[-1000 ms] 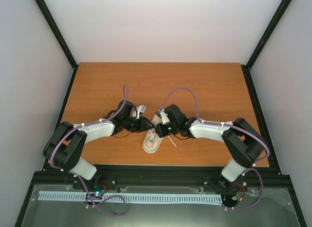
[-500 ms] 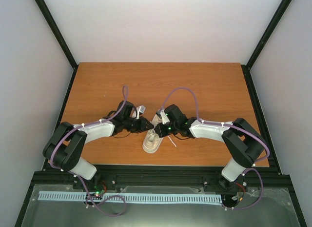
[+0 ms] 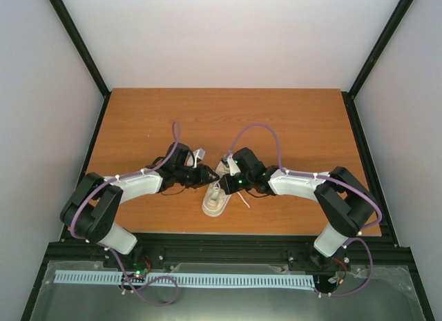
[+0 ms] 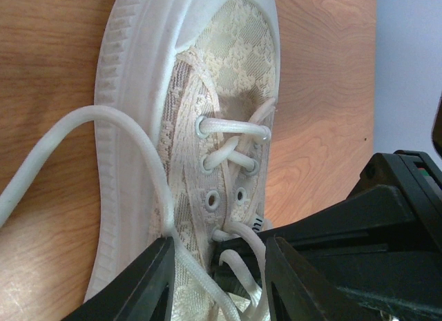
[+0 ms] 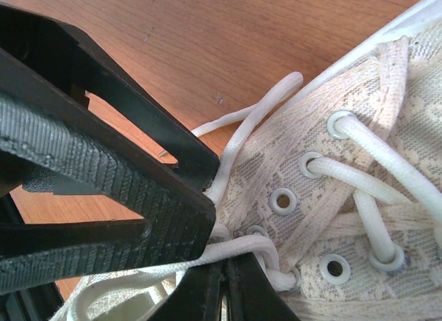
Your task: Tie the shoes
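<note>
The cream-beige sneaker (image 3: 214, 203) lies between both grippers, toe toward the far edge. Its lace-patterned upper fills the left wrist view (image 4: 228, 65) and the right wrist view (image 5: 387, 121). My left gripper (image 3: 206, 174) (image 4: 217, 283) is open; its fingers (image 4: 141, 286) straddle the top eyelets and loose white laces (image 4: 103, 121). My right gripper (image 3: 228, 183) (image 5: 224, 290) is shut at the top eyelet, with a white lace (image 5: 242, 250) pinched across its tips. The left gripper's ribbed finger (image 5: 90, 162) presses close beside it.
The shoe rests on a brown wooden table (image 3: 290, 121) with black frame rails (image 3: 362, 148) at its sides. A lace end (image 3: 243, 199) trails on the wood to the right of the shoe. White walls stand round the table.
My left gripper has shifted slightly to the left at the shoe's opening. The right gripper and the shoe have stayed in place.
</note>
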Robot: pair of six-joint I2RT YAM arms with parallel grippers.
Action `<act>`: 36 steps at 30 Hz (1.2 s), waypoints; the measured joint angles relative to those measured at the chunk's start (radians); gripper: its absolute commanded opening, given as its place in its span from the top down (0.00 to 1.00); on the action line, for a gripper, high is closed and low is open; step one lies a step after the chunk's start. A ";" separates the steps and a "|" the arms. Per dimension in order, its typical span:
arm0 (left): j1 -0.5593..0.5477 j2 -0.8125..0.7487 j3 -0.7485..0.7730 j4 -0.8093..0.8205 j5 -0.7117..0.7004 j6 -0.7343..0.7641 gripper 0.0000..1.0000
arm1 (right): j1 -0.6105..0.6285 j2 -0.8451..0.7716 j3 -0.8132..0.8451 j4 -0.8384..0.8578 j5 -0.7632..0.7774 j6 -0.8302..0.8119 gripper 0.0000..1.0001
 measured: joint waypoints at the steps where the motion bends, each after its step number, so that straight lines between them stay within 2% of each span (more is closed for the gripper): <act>1: 0.000 -0.002 0.000 0.000 -0.005 -0.003 0.60 | 0.000 0.000 0.000 0.000 0.000 0.000 0.97; 6: 0.000 -0.010 -0.006 0.002 -0.033 -0.019 0.65 | 0.000 0.000 0.000 0.000 0.000 0.000 0.97; 16: 0.000 -0.011 -0.025 -0.008 -0.103 -0.032 0.65 | 0.000 0.000 0.000 0.000 0.000 -0.006 0.97; 36: 0.000 -0.011 -0.023 -0.003 -0.012 0.005 0.70 | 0.000 0.000 0.000 0.001 0.000 -0.011 0.97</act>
